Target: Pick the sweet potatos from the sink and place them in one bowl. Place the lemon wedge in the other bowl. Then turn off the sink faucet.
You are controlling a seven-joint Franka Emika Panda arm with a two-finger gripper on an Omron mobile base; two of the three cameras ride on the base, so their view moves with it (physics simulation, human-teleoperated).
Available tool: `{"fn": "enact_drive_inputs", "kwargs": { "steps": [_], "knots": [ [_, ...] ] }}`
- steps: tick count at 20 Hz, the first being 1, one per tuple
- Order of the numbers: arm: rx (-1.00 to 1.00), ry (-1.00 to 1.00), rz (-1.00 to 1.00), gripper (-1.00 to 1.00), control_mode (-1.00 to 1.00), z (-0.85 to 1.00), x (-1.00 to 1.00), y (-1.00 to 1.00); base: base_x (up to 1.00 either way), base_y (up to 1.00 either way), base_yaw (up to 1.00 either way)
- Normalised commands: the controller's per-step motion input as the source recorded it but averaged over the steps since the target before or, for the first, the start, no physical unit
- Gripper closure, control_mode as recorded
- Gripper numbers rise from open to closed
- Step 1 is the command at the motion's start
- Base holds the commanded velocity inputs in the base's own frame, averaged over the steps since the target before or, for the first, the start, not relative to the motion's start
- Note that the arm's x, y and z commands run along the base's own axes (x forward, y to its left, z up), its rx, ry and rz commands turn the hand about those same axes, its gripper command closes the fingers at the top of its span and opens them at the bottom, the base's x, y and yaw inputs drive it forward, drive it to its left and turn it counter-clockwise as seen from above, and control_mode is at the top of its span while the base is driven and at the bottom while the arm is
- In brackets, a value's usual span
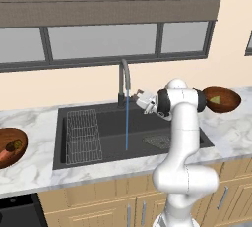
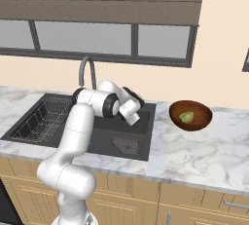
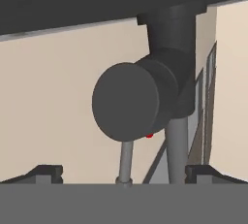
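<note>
Gripper at the faucet base, water running, both bowls filled

The white arm's two-finger gripper [image 1: 139,95] sits just beside the base of the tall slim grey metal gooseneck faucet [image 1: 123,81], where its round dark valve body [image 3: 133,101] and thin lever rod [image 3: 126,161] face the hand, probably lined up to shut off the water stream [image 1: 127,123]; the fingertips [image 3: 46,172] stand apart with nothing between them; the matte black sink [image 1: 110,137] looks emptied; the tubers [image 1: 11,147] lie in the left dark wooden bowl [image 1: 18,151], the yellow-green wedge [image 2: 186,117] in the right wooden bowl [image 2: 190,115]; no writing is readable.
</note>
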Motion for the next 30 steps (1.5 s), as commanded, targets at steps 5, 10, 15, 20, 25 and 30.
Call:
{"fn": "enact_drive_inputs", "kwargs": {
  "steps": [5,10,15,20,25,30],
  "knots": [
    [-0.01,0.0,0.06,-1.0,-1.0,0.0,0.04,0.38,0.0,0.0,0.0],
    [-0.04,0.0,0.14,-1.0,-1.0,0.09,0.0,0.4,0.0,0.0,0.0],
    [-0.03,-0.05,0.23,-1.0,-1.0,0.37,-0.05,0.24,0.0,0.0,0.0],
    [-0.13,-0.16,0.25,-1.0,-1.0,0.6,-0.4,0.53,0.0,0.0,0.0],
    [-0.12,-0.15,0.23,-1.0,-1.0,0.36,-0.59,0.25,0.0,0.0,0.0],
    [-0.03,-0.09,0.13,-1.0,-1.0,0.23,-0.43,-0.07,0.0,0.0,0.0]
  ]
}}
